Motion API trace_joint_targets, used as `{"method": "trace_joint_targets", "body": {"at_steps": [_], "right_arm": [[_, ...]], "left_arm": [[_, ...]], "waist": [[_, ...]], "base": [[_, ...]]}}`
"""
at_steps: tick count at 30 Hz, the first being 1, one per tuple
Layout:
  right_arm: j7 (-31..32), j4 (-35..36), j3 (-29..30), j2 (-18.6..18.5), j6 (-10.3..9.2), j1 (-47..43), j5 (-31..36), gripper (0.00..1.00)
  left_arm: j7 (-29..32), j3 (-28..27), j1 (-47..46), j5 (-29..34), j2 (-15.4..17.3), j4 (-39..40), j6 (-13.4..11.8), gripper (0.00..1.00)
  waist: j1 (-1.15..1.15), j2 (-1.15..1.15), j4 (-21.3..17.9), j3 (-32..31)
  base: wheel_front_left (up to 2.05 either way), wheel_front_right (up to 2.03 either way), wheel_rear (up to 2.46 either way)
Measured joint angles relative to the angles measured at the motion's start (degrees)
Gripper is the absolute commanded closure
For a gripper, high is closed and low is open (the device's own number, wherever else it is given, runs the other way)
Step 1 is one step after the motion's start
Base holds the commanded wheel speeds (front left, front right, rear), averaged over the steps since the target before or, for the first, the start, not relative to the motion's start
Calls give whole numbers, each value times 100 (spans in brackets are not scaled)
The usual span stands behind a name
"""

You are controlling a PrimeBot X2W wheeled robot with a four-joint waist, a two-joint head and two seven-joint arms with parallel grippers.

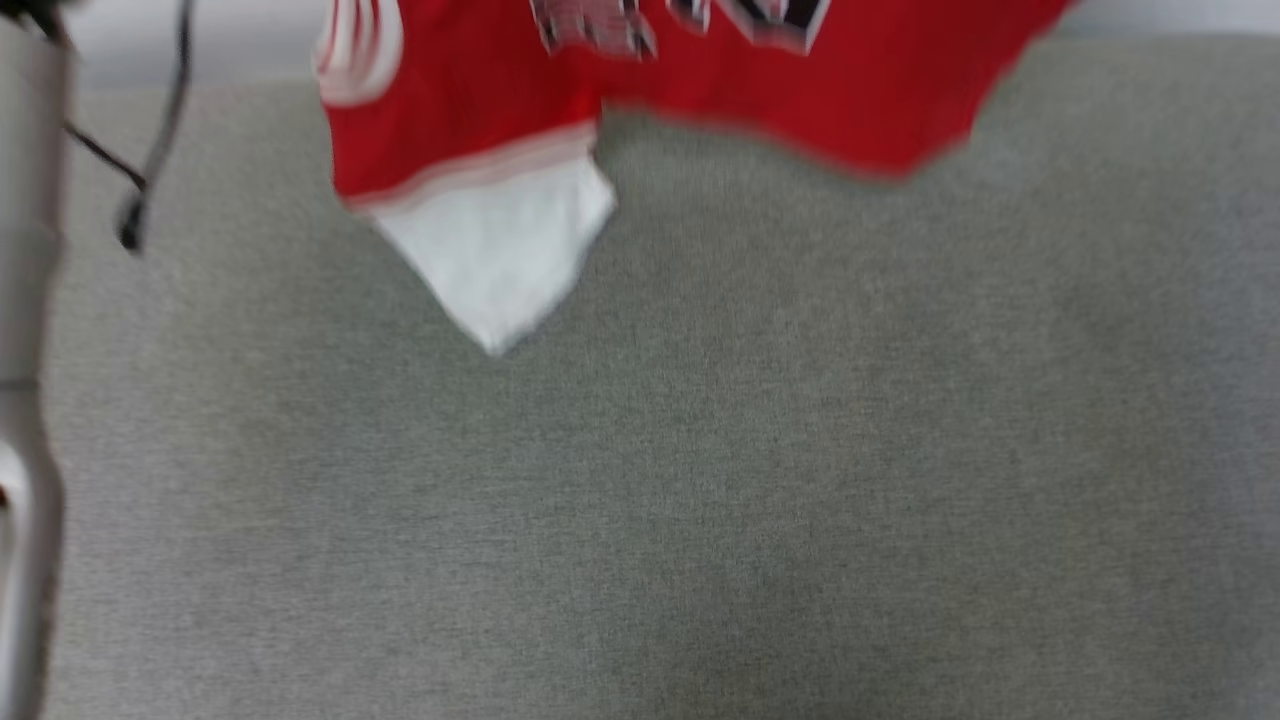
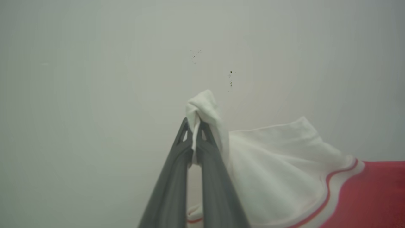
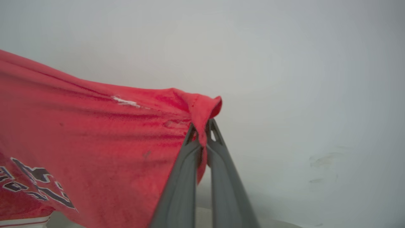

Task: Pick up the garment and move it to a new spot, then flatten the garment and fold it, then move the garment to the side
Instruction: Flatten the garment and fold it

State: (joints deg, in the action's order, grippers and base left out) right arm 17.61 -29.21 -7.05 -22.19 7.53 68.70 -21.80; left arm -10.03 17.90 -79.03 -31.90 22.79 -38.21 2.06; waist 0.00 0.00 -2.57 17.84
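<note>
The garment [image 1: 700, 90], a bright red shirt with dark lettering and white sleeve ends, hangs in the air above the grey surface at the top of the head view, its lower white sleeve end [image 1: 500, 250] dangling. My left gripper [image 2: 195, 125] is shut on a bunched white sleeve end [image 2: 205, 104], with the rest of the garment [image 2: 376, 190] trailing to the right. My right gripper [image 3: 202, 128] is shut on a red edge of the garment [image 3: 95, 142], which spreads to the left.
A grey fabric-covered surface [image 1: 700, 500] stretches below the hanging shirt. A pale post [image 1: 25, 400] with dark cables [image 1: 150, 150] stands at the left edge. A plain pale wall [image 2: 95, 79] is behind both grippers.
</note>
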Motion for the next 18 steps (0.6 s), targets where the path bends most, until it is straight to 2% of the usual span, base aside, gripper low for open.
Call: {"method": "trace_joint_targets", "body": {"at_steps": [8, 18], "right_arm": [[-457, -218, -75, -35, 0, 1143, 30, 100], [-829, -871, -525, 94, -1, 1585, -124, 100]], "left_arm": [[-120, -21, -1258, 132, 55, -89, 58, 100], [-214, 62, -1380, 85, -135, -688, 132, 100]], "waist": [[1, 0, -70, 974], [1, 0, -29, 1788]], "base": [[0, 0, 0], [0, 0, 0]]}}
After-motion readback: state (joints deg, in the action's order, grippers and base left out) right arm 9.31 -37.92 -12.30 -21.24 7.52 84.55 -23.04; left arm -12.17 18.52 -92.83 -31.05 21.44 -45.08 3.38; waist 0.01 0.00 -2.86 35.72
